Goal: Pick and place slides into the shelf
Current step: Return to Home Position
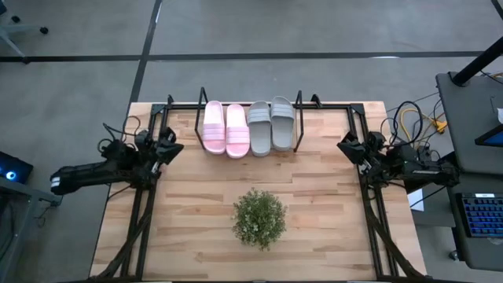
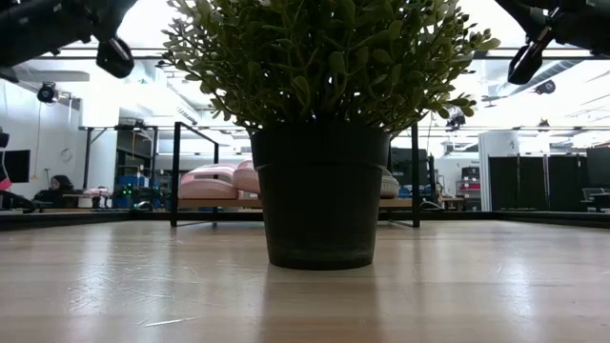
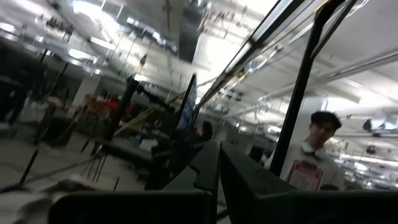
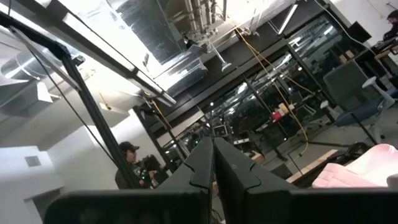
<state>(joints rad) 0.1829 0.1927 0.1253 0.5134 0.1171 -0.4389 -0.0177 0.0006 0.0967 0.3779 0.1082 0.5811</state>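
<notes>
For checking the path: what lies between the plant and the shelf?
Only bare tabletop lies between plant and shelf, as the high view shows.

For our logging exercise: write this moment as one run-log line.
slides: all four on shelf | left gripper: shut, left edge of table | right gripper: shut, right edge
</notes>
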